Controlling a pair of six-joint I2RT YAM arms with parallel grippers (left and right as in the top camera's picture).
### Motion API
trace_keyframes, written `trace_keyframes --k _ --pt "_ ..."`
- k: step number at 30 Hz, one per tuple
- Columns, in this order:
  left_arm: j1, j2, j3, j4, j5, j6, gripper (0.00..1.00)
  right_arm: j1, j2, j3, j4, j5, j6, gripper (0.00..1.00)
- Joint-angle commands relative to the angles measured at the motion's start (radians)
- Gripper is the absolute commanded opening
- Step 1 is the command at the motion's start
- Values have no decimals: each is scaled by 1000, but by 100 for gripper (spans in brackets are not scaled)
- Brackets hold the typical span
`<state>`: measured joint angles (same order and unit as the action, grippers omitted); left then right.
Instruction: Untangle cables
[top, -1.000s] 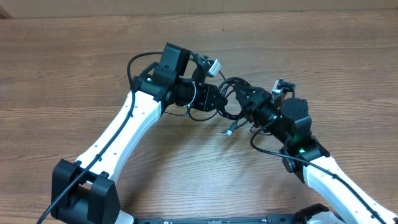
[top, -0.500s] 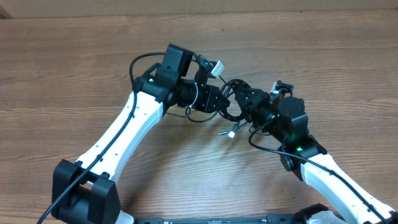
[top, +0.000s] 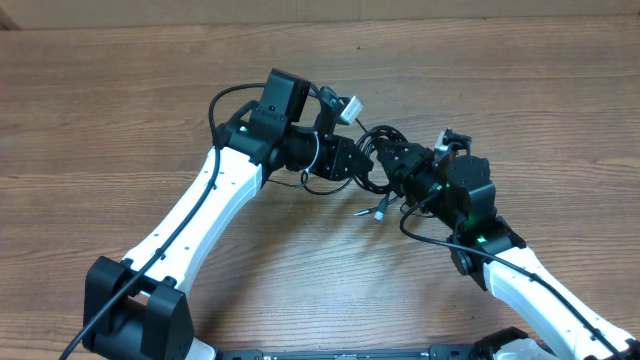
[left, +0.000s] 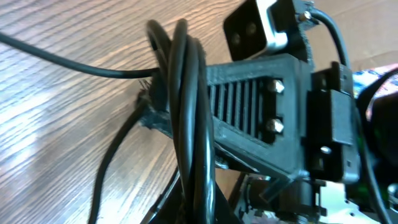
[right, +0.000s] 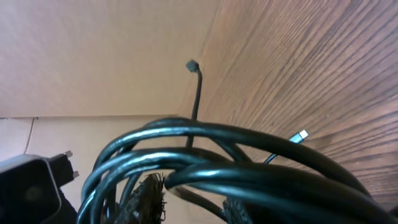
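The cables are a black bundle held up between my two grippers at mid-table. My left gripper is shut on the bundle from the left. My right gripper is part open at its right, almost touching the left one. A silvery-tipped plug hangs below them, just above the table. In the left wrist view the cords run straight through my jaws, with the right gripper's ribbed finger beside them. In the right wrist view the loops cross my fingers.
A loose strand trails left over the wooden table. A small black plug end sticks up and a silvery tip hangs below the bundle. Thick black leads run along both arms.
My right gripper has barely moved. The hanging silvery plug has shifted slightly. The left arm has barely moved.
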<state>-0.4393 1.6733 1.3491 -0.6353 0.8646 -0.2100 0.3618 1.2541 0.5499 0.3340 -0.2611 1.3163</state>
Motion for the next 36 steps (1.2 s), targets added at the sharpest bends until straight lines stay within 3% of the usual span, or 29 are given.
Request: trace_keyframes --k 1,10,14,17,20,26,36 --pt "-8 -24 21 6 133 38 4 3 7 18 25 53 1 32" --pt "-13 -24 21 -34 162 57 4 3 7 18 59 121 50 31" --pt "-29 -24 21 -46 166 77 4 3 7 18 61 166 98 22" --pt "-35 -24 21 -45 164 81 4 3 7 18 61 182 105 4" --pt "-30 -24 21 -45 136 109 4 3 7 18 43 169 104 4" --pt "23 -24 21 -40 -22 109 4 3 6 18 -10 43 3 4" --pt "88 -24 21 -42 -189 109 4 -72 -18 18 -3 -332 -121 4"
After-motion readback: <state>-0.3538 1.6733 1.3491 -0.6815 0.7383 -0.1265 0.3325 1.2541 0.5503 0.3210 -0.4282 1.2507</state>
